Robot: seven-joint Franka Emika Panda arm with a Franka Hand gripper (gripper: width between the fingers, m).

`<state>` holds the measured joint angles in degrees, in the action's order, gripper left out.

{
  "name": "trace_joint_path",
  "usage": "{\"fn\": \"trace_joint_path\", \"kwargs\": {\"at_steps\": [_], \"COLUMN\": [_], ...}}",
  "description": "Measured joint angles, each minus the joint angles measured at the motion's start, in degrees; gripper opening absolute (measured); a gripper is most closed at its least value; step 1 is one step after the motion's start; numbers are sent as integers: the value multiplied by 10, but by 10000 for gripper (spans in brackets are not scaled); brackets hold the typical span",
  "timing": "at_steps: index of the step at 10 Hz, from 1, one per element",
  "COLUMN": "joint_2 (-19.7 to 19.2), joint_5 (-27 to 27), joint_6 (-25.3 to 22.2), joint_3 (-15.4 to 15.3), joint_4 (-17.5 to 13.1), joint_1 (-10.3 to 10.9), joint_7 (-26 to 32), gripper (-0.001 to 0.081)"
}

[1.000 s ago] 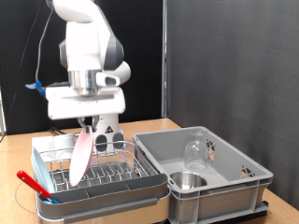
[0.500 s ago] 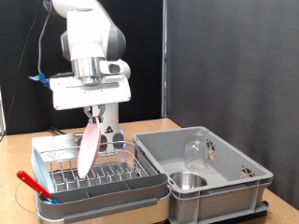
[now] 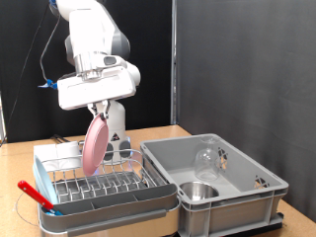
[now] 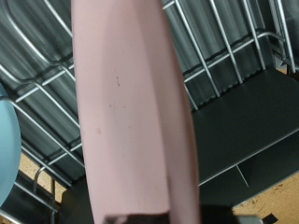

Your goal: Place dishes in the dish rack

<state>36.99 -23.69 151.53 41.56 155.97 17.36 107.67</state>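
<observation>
My gripper [image 3: 99, 111] is shut on the top edge of the round pink plate [image 3: 96, 144], which hangs on edge above the dish rack [image 3: 99, 193]. The plate's lower rim sits just over the silver wire prongs [image 3: 104, 181]. In the wrist view the pink plate [image 4: 131, 112] fills the middle, with the wire rack [image 4: 224, 56] behind it; a dark fingertip shows at the bottom edge there. A clear glass [image 3: 206, 156] and a small steel bowl [image 3: 197, 191] rest inside the grey crate [image 3: 252, 197] at the exterior view's right.
A red-handled utensil [image 3: 35, 195] and a pale blue item [image 3: 43, 184] stand at the rack's end on the exterior view's left. The blue item [image 4: 11, 149] also shows in the wrist view. Rack and crate sit side by side on a wooden table [image 3: 15, 163].
The arm has risen and swung slightly toward the exterior view's right, lifting the pink plate. The plate has turned and shows more of its face than before.
</observation>
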Motion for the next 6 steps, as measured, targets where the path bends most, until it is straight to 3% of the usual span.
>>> {"fn": "trace_joint_path", "kwargs": {"at_steps": [1, 2, 6], "joint_2": [-2, -7, 16], "joint_5": [-3, 1, 22], "joint_6": [-8, -6, -14], "joint_3": [2, -5, -98], "joint_4": [-2, 0, 48], "joint_1": [3, -5, -89], "joint_7": [21, -20, -295], "gripper": [41, 41, 41]}}
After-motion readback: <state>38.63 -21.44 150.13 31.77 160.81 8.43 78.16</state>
